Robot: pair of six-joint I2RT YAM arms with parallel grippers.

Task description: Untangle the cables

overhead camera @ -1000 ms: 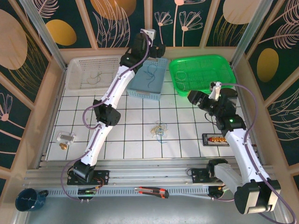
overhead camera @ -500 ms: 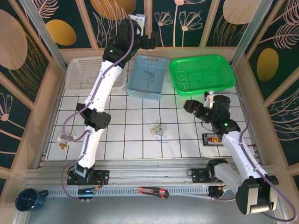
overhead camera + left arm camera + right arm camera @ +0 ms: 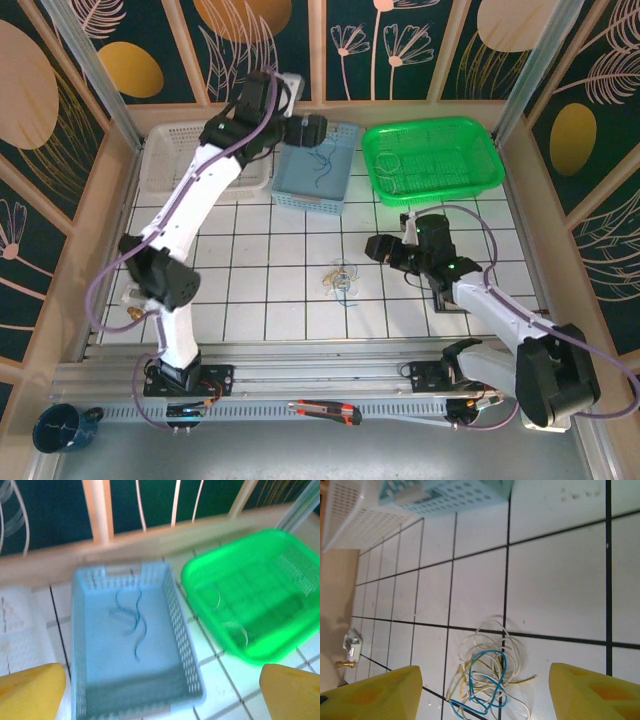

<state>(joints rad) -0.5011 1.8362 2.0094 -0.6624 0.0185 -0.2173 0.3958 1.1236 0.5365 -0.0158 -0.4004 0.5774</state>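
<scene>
**Smeared, cropped, covered**

The left wrist view is smeared; the wire (image 3: 131,625) in the blue basket (image 3: 80,645) looks soft, and the fingers (image 3: 30,690) are cut by the bottom corners. Right of centre from above, the right arm (image 3: 490,300) covers part of a dark item (image 3: 442,300).

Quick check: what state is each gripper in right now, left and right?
Left gripper: open, holding nothing.
Right gripper: open, holding nothing; cables lie ungrasped on the tiles.
</scene>
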